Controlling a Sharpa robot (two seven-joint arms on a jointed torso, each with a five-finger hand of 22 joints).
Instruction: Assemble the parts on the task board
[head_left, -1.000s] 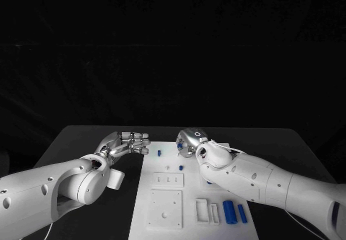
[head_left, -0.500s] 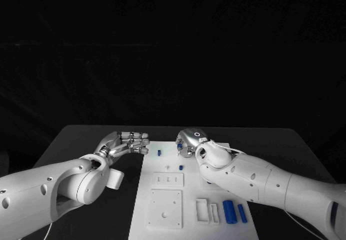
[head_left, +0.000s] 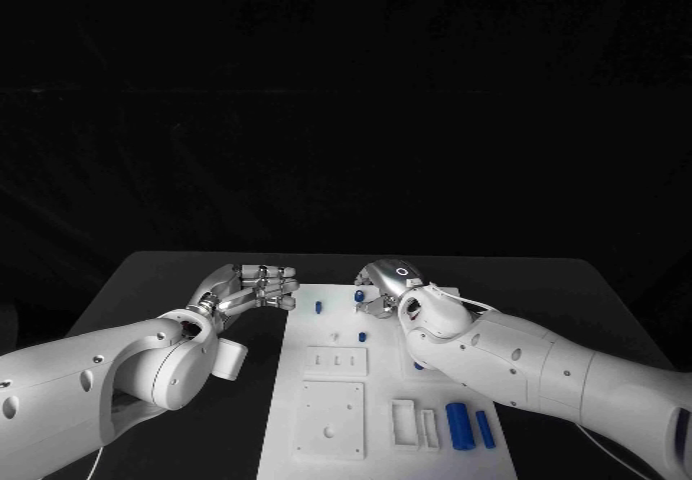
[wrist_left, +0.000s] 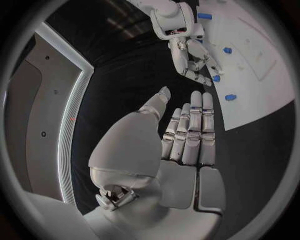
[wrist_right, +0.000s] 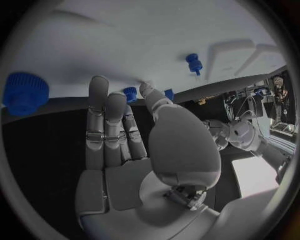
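Note:
The white task board (head_left: 332, 420) lies lengthwise in the middle of the black table. My right hand (head_left: 384, 288) rests on its far end with fingers stretched out and nothing between them. A small blue part (head_left: 353, 296) stands just beside its fingertips, and the left wrist view shows that blue part (wrist_left: 215, 78) right at the right hand (wrist_left: 190, 52). Another small blue part (head_left: 317, 303) sits at the board's far left edge, and a third one (head_left: 364, 335) nearer the middle. My left hand (head_left: 257, 287) floats left of the board, fingers straight and together, thumb apart, holding nothing (wrist_left: 181, 145).
Two blue cylinders (head_left: 459, 425) (head_left: 485, 428) lie at the board's near right beside white slot blocks (head_left: 405, 420). Square white plates (head_left: 333, 360) (head_left: 332, 405) occupy the board's near left. A large blue knob (wrist_right: 26, 92) sits by the right hand. Dark table (head_left: 173, 280) lies left.
My right hand has shifted slightly to the right, uncovering more of the blue part at the board's far end. The left hand has stayed where it was.

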